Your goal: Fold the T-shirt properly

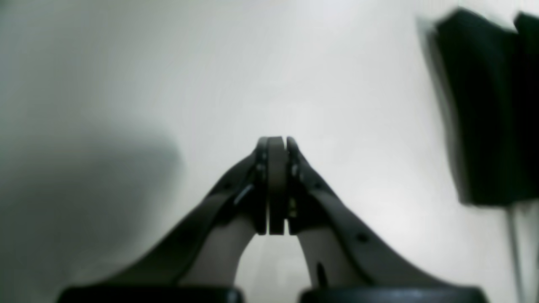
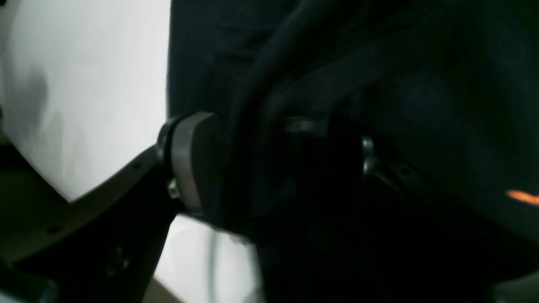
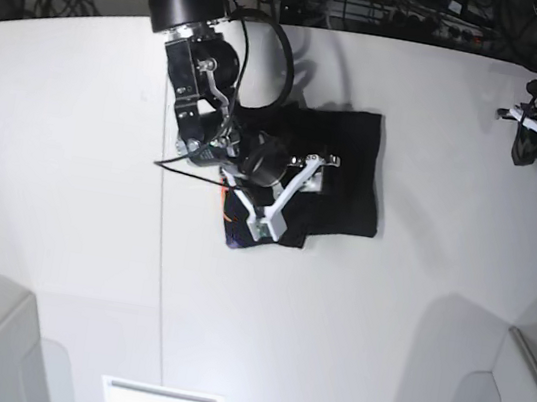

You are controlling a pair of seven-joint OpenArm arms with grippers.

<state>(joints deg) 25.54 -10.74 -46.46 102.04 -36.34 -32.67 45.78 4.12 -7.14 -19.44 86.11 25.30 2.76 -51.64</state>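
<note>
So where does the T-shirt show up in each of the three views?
Left wrist: T-shirt at the right edge, blurred.
Right wrist: fills the centre and right, between the open jaws.
Base: upper centre, under the right arm.
Shared landmark: the white table.

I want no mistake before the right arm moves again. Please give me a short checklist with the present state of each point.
1. T-shirt on the table, folded into a compact block: ok.
2. Fold is neat: not ok; the printed edge sticks out at one corner.
3. Right end effector released: cannot tell; its fingers stand apart with cloth bunched between them.
4. Left end effector shut and empty: ok.
5. Left arm away from the shirt: ok; in the base view it sits near the table's far edge.
6. Cloth will not snag on lifting: cannot tell; the wrist view is too dark.
</note>
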